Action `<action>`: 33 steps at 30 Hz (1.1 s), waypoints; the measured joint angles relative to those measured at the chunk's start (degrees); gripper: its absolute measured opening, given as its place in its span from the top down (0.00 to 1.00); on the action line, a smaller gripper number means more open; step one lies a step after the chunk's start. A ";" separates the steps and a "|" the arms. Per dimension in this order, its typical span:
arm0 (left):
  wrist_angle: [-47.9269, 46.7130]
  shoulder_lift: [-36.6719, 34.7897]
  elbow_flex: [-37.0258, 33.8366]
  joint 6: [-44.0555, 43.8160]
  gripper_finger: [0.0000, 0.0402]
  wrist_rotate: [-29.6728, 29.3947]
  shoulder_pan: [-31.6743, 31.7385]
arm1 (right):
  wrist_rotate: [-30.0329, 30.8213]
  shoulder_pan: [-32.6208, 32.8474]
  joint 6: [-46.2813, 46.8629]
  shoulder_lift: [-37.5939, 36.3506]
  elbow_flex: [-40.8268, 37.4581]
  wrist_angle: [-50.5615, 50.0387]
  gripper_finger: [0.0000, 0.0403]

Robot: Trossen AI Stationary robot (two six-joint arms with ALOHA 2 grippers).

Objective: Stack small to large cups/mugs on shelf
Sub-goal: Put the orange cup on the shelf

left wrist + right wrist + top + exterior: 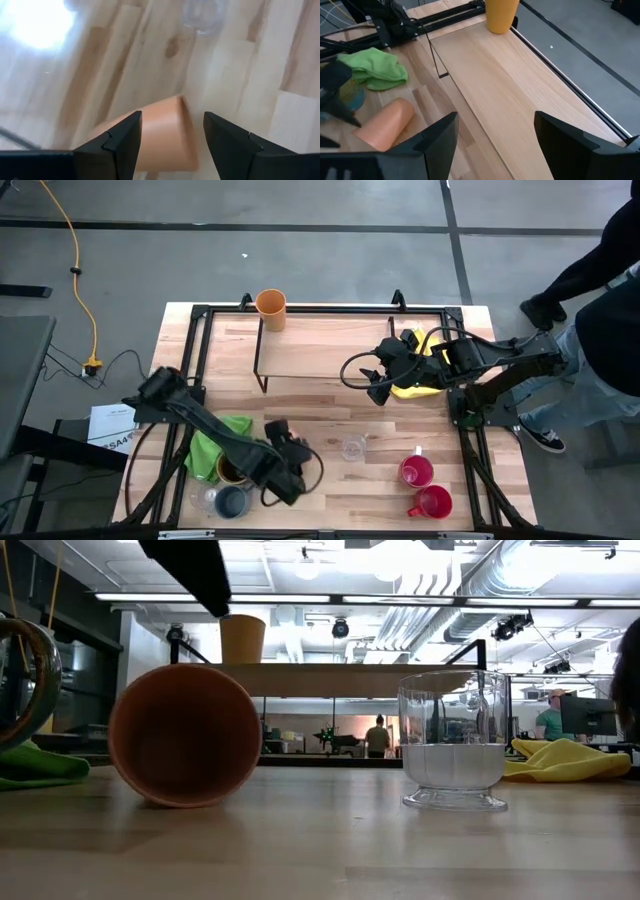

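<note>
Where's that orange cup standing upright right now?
The yellow-orange cup stands on the shelf, at its far left corner in the high view, well away from the other cups near the table's front edge.

Right in front of you a tan cup [184, 735] lies on its side on the worktop [320, 850], its mouth turned toward you. To its right a clear glass [453, 740] stands upright, well apart from it. Behind them the shelf [345, 678] carries a yellow-orange cup [242, 639] standing upright. A green cloth [40, 764] lies at the left edge, a yellow cloth [570, 760] at the right. A dark arm [195, 570] reaches in from the top.
</note>
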 joint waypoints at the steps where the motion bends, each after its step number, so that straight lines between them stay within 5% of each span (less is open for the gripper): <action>1: -0.05 1.01 0.42 -0.13 0.50 0.07 -0.04 | -0.01 -0.01 0.00 0.00 0.00 -0.22 0.37; 18: -2.28 6.45 0.13 -4.05 0.50 -0.12 0.00 | 0.00 -0.01 0.00 -0.02 0.00 -0.66 0.37; 28: -6.37 7.24 -0.87 -10.56 0.50 -11.57 0.22 | 0.00 0.00 0.00 -0.02 0.00 -0.23 0.37; 33: -5.82 7.24 -3.96 -14.01 0.54 -10.93 1.25 | 0.00 -0.01 0.17 0.00 0.00 -0.07 0.37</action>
